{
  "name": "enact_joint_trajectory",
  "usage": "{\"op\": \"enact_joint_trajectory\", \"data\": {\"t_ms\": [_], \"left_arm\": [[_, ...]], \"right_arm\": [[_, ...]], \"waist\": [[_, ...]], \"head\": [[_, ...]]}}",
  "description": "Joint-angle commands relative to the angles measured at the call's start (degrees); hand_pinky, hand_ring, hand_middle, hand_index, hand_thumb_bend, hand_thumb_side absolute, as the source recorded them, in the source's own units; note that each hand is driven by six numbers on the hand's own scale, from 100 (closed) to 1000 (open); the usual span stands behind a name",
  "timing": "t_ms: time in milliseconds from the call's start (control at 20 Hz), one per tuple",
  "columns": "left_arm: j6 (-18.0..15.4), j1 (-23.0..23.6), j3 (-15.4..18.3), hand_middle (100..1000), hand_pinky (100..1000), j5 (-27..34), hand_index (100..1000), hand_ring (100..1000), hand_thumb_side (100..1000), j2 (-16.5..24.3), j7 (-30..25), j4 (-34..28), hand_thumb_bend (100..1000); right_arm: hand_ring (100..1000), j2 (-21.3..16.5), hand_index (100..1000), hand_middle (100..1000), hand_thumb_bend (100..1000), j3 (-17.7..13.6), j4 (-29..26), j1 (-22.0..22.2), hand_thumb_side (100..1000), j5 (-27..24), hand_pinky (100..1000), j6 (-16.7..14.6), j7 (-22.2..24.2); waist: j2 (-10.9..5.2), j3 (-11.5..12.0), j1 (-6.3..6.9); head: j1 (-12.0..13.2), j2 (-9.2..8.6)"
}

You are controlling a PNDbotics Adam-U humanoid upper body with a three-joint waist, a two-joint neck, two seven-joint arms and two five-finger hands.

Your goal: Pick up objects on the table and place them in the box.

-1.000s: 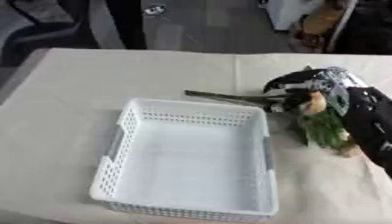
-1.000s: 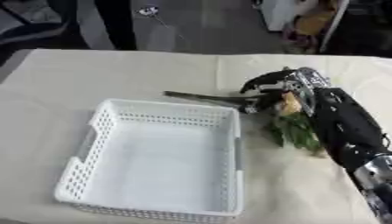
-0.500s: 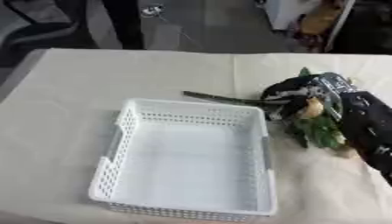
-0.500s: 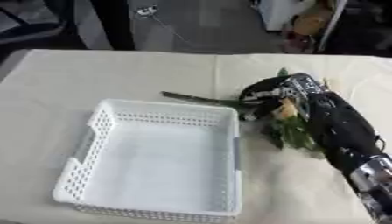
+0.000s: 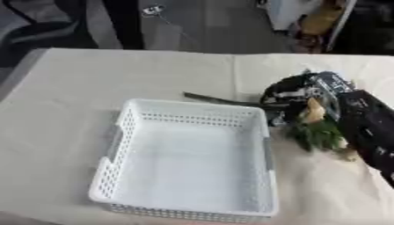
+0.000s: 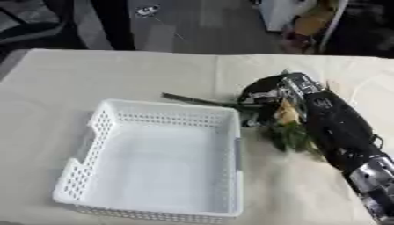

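The flower [image 5: 314, 127], with its pale bloom, green leaves and a long dark stem [image 5: 219, 100], lies just beside the right wall of the white basket [image 5: 123, 132], the stem running along the basket's far rim. Our worry is that stem: if we lift and swing over carelessly, it could catch on the rim, twist the flower out of our grasp, or leave it draped half outside the basket. Our right hand [image 6: 271, 97] sits at the basket's far right corner, fingers curled down around the flower near the bloom. The basket is empty.
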Motion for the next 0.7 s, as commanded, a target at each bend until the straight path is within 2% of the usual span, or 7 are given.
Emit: {"op": "enact_joint_trajectory", "data": {"t_ms": [50, 150, 350, 450, 500, 700], "left_arm": [[-0.1, -1.01, -0.01, 629, 571, 0.09, 829, 685, 756, 1.6, -0.24, -0.82, 100], [-0.1, -1.01, -0.05, 628, 571, 0.1, 829, 685, 755, 1.62, -0.27, -0.82, 100], [-0.09, -1.02, -0.07, 628, 571, 0.1, 829, 685, 755, 1.64, -0.32, -0.82, 100], [-0.11, -1.02, -0.04, 628, 571, 0.1, 829, 685, 755, 1.65, -0.3, -0.82, 100], [-0.11, -1.02, -0.05, 627, 571, 0.09, 829, 685, 755, 1.65, -0.3, -0.82, 100], [-0.12, -1.02, -0.11, 627, 571, 0.08, 829, 685, 755, 1.66, -0.38, -0.82, 100]], "right_arm": [[567, -1.98, 844, 680, 272, 0.2, -1.83, -0.81, 100, 0.59, 431, -5.41, 3.75], [544, -2.22, 798, 632, 230, 0.5, -2.67, -0.8, 100, 0.54, 403, -5.44, 3.29], [452, -2.65, 631, 472, 100, 0.96, -4.47, -0.75, 100, 0.16, 304, -4.98, 2.69], [433, -2.83, 597, 452, 100, 1.05, -5.08, -0.69, 100, -0.16, 280, -4.68, 2.26], [422, -2.93, 537, 428, 100, 1.12, -5.27, -0.66, 100, -0.26, 260, -4.56, 2.19], [407, -3.28, 483, 398, 100, 1.02, -5.78, -0.43, 100, -0.73, 238, -4.1, 2.1]], "waist": [[-0.5, -0.02, 0.13], [-0.5, -0.04, 0.12], [-0.53, -0.05, 0.11], [-0.55, -0.04, 0.1], [-0.55, -0.05, 0.09], [-0.53, -0.06, 0.1]], "head": [[-0.78, -0.05], [-0.87, -0.05], [-1.1, -0.05], [-1.16, -0.05], [-1.15, -0.05], [-1.18, -0.05]]}}
